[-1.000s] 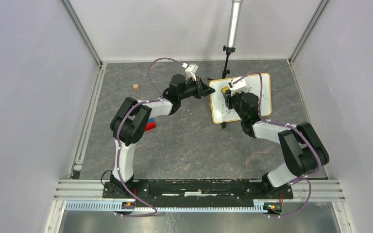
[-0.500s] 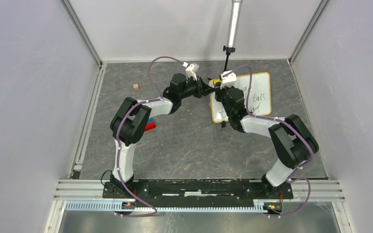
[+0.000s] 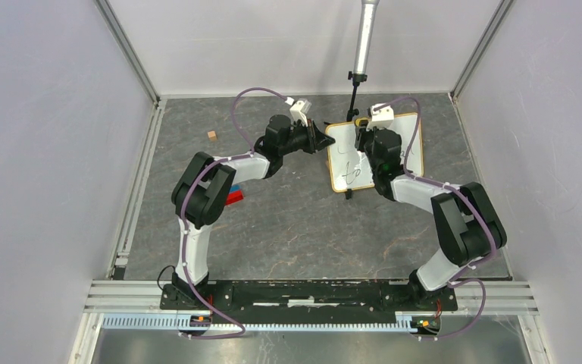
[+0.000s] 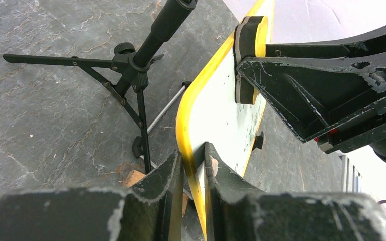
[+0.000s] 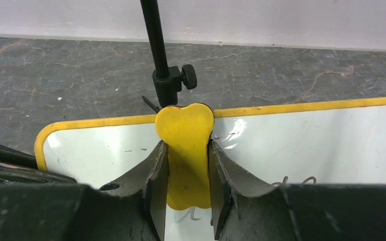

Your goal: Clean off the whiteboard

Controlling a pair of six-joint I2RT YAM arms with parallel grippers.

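While your left gripper (image 4: pixel 193 156) is pinched on the left rim of the whiteboard (image 3: pixel 341 155), which sits at the far right of the table (image 3: pixel 288 220), your right gripper (image 5: pixel 187 150) is closed on a yellow eraser (image 5: pixel 185 125) at the board's far edge. Dark writing (image 3: pixel 350 176) shows nearer and left of the eraser, so your next stroke probably has to pull near-left, across the board's short side.
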